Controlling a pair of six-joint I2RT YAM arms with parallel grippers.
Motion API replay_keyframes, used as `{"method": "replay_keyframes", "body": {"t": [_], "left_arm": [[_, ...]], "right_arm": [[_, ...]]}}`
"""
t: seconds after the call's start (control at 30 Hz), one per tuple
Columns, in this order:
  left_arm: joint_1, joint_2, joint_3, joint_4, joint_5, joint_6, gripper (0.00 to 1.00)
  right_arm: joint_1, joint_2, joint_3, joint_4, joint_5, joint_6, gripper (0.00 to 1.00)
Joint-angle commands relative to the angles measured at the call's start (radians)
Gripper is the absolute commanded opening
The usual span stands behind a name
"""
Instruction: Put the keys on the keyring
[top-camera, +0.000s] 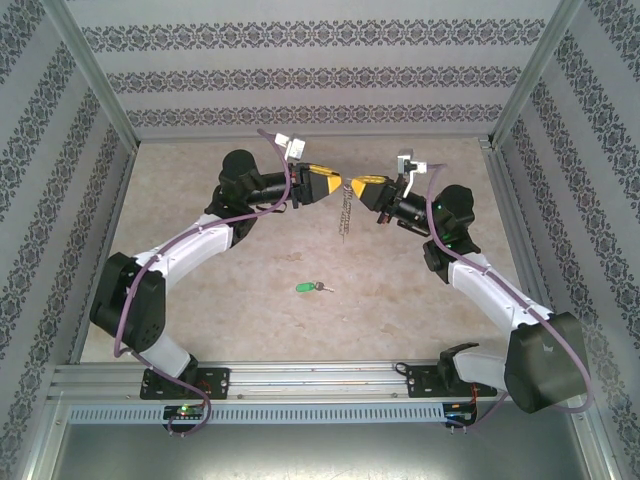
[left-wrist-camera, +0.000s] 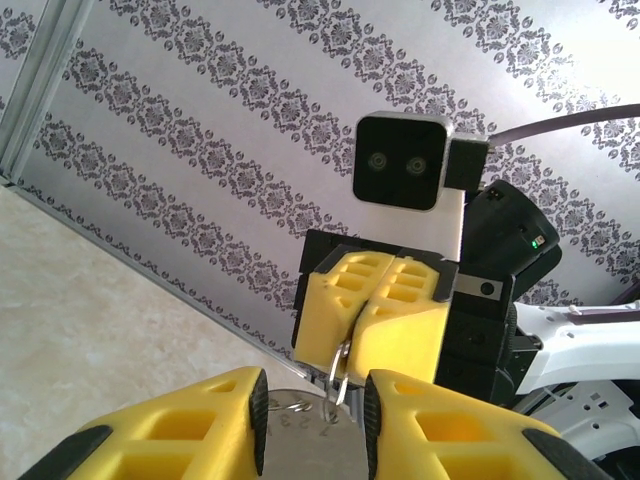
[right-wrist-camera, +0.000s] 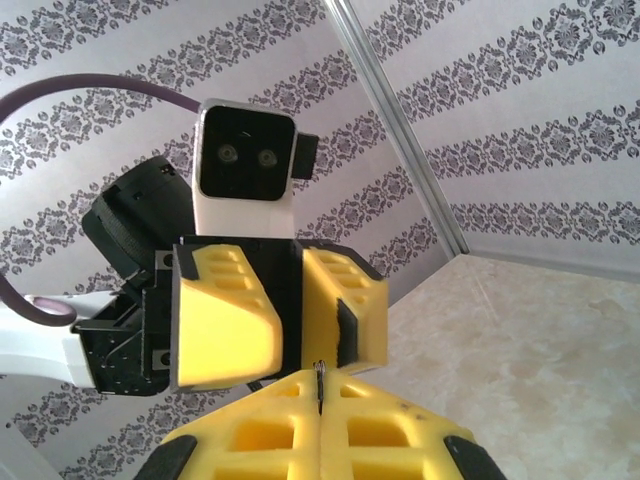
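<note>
**Grippers meeting above the table.** The left gripper (left-wrist-camera: 315, 398), jaws partway closed, held nothing yet; a flat silver piece (left-wrist-camera: 310, 437) showed between them. Facing it tip to tip, the right gripper (right-wrist-camera: 320, 395) was fully closed and pinched the thin wire of the keyring (left-wrist-camera: 340, 368), just beside the silver piece. Both were raised above the far middle of the table (top-camera: 180, 190), and a chain (top-camera: 346, 215) hung from where they met. The key (top-camera: 307, 288), green-headed with its blade pointing right, lay flat closer to the table's near edge, midway between left and right edges, well apart from both grippers.
</note>
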Motion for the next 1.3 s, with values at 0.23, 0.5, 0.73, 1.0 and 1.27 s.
{"method": "replay_keyframes", "body": {"t": [0.23, 0.5, 0.73, 1.0, 1.27], "left_arm": [[-0.025, 0.031, 0.012, 0.078, 0.039, -0.016, 0.32], [-0.035, 0.044, 0.021, 0.104, 0.055, -0.031, 0.27], [-0.037, 0.048, 0.0, 0.154, 0.065, -0.052, 0.24], [-0.037, 0.049, -0.002, 0.189, 0.071, -0.065, 0.11], [-0.037, 0.048, -0.014, 0.225, 0.075, -0.079, 0.0]], "right_arm": [[0.018, 0.016, 0.041, 0.063, 0.017, 0.013, 0.0], [0.02, 0.021, 0.037, 0.065, 0.019, 0.012, 0.0], [0.02, 0.022, 0.035, 0.062, 0.025, 0.007, 0.0], [0.019, 0.021, 0.033, 0.057, 0.027, 0.006, 0.0], [0.014, 0.02, 0.026, 0.055, 0.034, 0.004, 0.0]]}}
